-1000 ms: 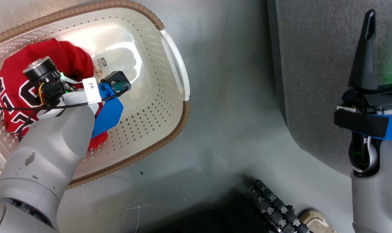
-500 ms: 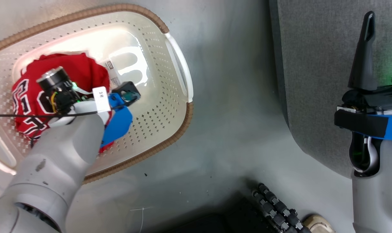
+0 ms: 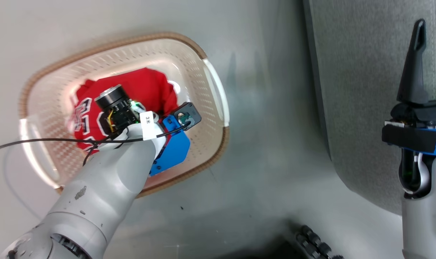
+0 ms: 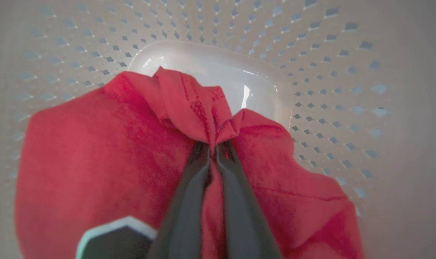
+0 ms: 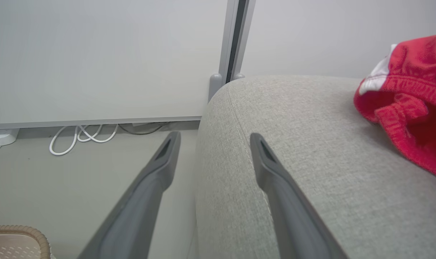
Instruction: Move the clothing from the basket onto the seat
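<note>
About halfway, I judge. One red garment (image 5: 408,104) already lies on the seat (image 5: 311,144), at two o'clock in the right wrist view. The numbered jersey (image 3: 146,86) is in the basket (image 3: 200,108), at nine o'clock in the head view, with the left claw (image 4: 212,147) pinched tight on a fold of it. The right claw (image 5: 214,138) hangs wide open and empty over the seat's edge. Left to do: lift the jersey and carry it across.

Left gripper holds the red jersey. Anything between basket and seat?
Nothing visible: only grey floor between the cream perforated basket and the grey fabric seat; the open right gripper hangs at the seat's edge.
</note>
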Robot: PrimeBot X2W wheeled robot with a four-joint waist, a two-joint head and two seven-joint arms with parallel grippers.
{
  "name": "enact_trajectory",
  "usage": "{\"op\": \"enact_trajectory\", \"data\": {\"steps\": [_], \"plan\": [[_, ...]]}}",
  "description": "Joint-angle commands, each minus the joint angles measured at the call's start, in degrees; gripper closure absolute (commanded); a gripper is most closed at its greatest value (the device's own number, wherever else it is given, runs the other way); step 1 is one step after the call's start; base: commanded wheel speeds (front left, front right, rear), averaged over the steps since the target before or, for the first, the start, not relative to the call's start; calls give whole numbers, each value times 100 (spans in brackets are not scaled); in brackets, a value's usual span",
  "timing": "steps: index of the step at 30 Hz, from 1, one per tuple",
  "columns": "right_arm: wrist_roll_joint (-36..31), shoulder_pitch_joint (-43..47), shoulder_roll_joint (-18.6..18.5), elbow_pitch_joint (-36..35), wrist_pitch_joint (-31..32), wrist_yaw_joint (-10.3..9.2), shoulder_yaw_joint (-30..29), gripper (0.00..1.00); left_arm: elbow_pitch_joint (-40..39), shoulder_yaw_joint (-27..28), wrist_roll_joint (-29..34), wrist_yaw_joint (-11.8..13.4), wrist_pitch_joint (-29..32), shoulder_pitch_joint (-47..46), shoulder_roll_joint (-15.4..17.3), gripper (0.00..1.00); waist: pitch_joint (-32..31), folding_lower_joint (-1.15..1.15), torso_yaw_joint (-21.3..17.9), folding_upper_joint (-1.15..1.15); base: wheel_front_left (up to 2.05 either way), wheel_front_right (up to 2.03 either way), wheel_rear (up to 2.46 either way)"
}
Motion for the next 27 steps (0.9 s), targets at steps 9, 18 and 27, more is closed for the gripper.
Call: {"op": "enact_trajectory", "data": {"steps": [9,18,27], "plan": [[-108,349,-193,131,-3,-2,-92,0,-538,-43,-694,-106,-860,376,-1,100,-1001,1,622,0,0,0,0],[-217,783,-305,308,-2,-2,-112,0,-1150,-68,-1463,22,-1557,792,-1,100,-1982,1,1025,0,0,0,0],[-290,1317,-320,506,-3,-2,-165,0,-1827,-127,-2294,210,-1915,1056,-2,100,-2932,1,1304,0,0,0,0]]}}
